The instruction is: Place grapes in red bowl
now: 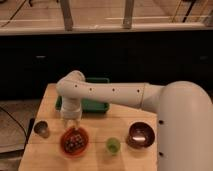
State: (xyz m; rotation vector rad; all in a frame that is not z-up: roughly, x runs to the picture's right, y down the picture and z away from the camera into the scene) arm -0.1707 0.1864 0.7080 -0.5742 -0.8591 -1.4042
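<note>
Hovering wide-open, hand (72, 122) just abv clustered grapes (75, 141) in glossy rnd red bowl (63, 146)

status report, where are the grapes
Tool open, just above red bowl. Grapes lying in it. Nothing blocking; green cup stands apart.

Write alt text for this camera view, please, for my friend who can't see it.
A white robot arm's open gripper hangs just above a red bowl with dark grapes in it, on a wooden table. Near the bowl stand a small metal cup, a green cup and a dark bowl; a green tray lies behind.
</note>
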